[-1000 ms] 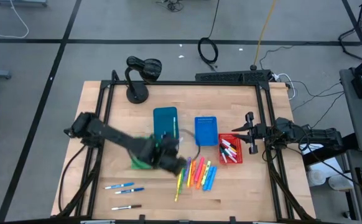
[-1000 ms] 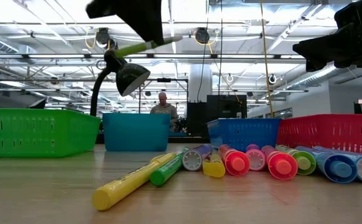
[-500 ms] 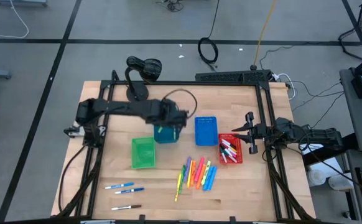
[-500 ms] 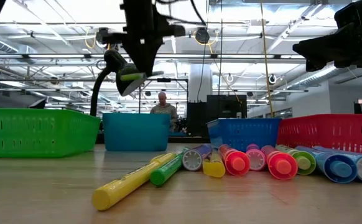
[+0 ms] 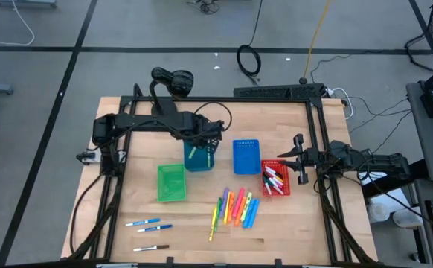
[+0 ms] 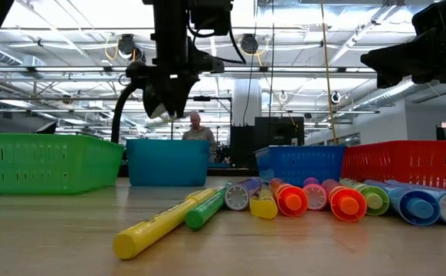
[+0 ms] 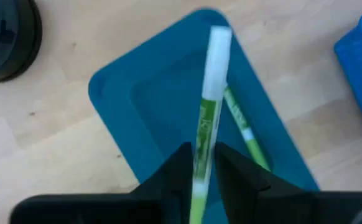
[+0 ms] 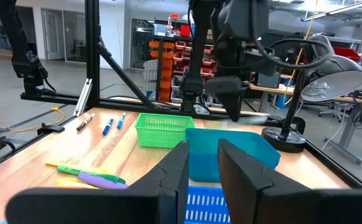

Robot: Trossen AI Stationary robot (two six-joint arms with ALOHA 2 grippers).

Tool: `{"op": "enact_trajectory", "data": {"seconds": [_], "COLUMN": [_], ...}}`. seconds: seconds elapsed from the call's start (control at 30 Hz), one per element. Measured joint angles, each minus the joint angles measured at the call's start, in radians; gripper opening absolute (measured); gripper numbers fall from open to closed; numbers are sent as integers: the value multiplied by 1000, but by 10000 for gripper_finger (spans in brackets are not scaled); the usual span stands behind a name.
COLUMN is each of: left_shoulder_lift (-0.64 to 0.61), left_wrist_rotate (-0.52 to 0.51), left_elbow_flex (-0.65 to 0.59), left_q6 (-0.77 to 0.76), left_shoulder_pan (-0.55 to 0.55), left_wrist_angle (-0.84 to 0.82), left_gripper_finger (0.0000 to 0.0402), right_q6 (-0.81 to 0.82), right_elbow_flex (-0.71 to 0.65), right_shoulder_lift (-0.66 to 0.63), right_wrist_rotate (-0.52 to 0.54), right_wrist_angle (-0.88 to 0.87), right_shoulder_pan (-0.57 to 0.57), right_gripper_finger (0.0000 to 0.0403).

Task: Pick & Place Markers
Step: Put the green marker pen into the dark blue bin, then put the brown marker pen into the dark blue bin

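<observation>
Over the teal bin (image 5: 198, 158), left gripper (image 7: 201, 163) pinches a green marker (image 7: 209, 106), jaws barely parted.
Light, stiff and slick, it is best held mid-barrel; 1 more marker (image 7: 245, 138) lies inside; right gripper (image 5: 300, 158) waits nearly closed, empty.

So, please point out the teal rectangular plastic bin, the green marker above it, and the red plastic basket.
teal rectangular plastic bin (image 7: 116, 102): left wrist view, rim.
green marker (image 7: 207, 118): left wrist view, barrel.
red plastic basket (image 6: 407, 162): low view, front wall.
</observation>
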Motion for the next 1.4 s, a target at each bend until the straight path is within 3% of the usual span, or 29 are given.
{"op": "enact_trajectory", "data": {"seconds": [0.23,0.37,0.53,0.73,1.03,1.4], "left_shoulder_lift": [-1,-12,-50,-115,-129,-80], "left_wrist_rotate": [27,131,186,151,163,50], "left_elbow_flex": [-16,-16,-15,-15,-15,-16], "left_q6": [57,166,164,73,-255,-272], "left_shoulder_pan": [-6,-20,-104,-302,-676,-1054], "left_wrist_angle": [-7,-40,-91,-93,-12,157], "left_gripper_finger": [120,137,148,135,123,122], "right_q6": [0,0,0,0,0,0], "right_elbow_flex": [0,0,0,0,0,0], "right_shoulder_lift": [0,0,0,1,1,1], "right_wrist_rotate": [0,0,0,0,0,0], "right_wrist_angle": [0,0,0,1,0,0], "right_shoulder_pan": [0,0,0,0,0,0], "right_gripper_finger": [71,71,71,71,71,71]}}
